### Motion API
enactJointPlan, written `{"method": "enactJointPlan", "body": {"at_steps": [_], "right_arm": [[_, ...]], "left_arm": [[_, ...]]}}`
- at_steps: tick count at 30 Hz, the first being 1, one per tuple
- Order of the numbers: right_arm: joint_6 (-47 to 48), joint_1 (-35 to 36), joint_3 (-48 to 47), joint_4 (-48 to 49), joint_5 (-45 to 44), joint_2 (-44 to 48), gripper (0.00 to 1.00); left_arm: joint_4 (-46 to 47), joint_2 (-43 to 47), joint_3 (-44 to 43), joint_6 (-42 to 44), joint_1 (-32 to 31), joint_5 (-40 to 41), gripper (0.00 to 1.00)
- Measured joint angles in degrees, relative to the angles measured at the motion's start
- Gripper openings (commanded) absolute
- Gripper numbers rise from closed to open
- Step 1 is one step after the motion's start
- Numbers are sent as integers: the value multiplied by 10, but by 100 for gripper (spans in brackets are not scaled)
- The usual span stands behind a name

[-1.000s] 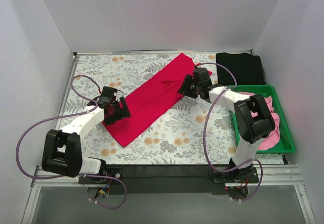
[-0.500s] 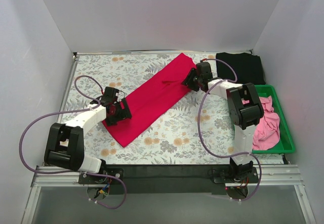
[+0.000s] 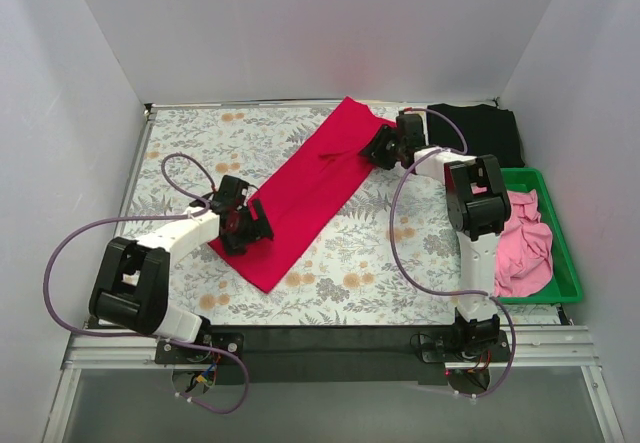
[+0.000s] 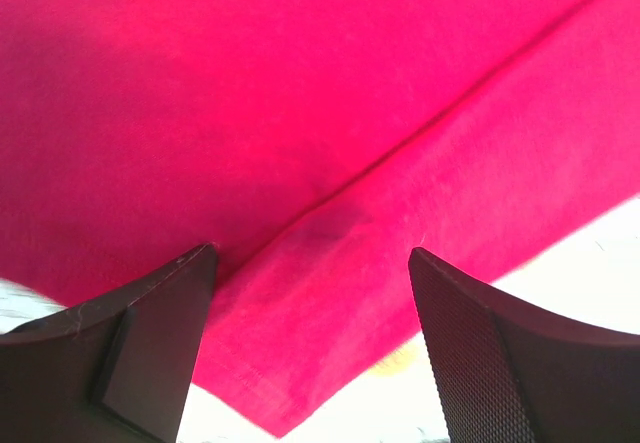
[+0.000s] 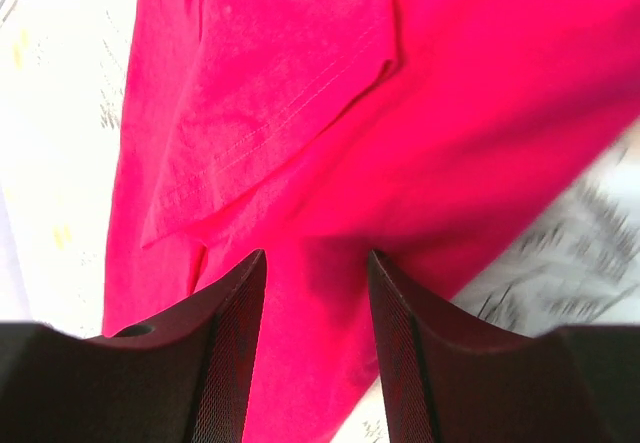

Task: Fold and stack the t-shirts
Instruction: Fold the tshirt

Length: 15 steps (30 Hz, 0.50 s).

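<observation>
Fingers of left gripper [image 4: 310,263] — spread wide over crimson t-shirt [image 3: 310,191], a folded strip lying diagonally at frame centre; right gripper [image 5: 315,263] fingers apart at its upper end, no pinch visible. Risk: if dragged unpinched, cloth may slip or bunch — fold lost.

Crimson red t-shirt [image 5: 480,143] laid flat across most of the frame. One short sleeve [image 5: 290,93] folded over the body at upper centre, stitched hem running diagonally. Right tool [image 5: 315,263] at the bottom edge: two dark textured fingers [image 5: 225,363] standing apart, narrow gap, red cloth visible between. Floral tablecloth [image 5: 60,113] exposed at left and lower right, blurred.
</observation>
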<state>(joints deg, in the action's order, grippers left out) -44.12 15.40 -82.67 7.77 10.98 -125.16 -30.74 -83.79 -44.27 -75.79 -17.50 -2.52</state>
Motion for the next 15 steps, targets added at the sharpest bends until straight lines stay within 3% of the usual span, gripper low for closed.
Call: {"method": "enactJointPlan", "body": {"at_steps": [10, 15], "right_arm": [[75, -54, -50, -27, 33, -27, 45], [125, -68, -61, -51, 35, -26, 45]], "left_arm": [[30, -3, 19, -172, -172, -114, 72], [40, -20, 12, -243, -231, -133, 73]]}}
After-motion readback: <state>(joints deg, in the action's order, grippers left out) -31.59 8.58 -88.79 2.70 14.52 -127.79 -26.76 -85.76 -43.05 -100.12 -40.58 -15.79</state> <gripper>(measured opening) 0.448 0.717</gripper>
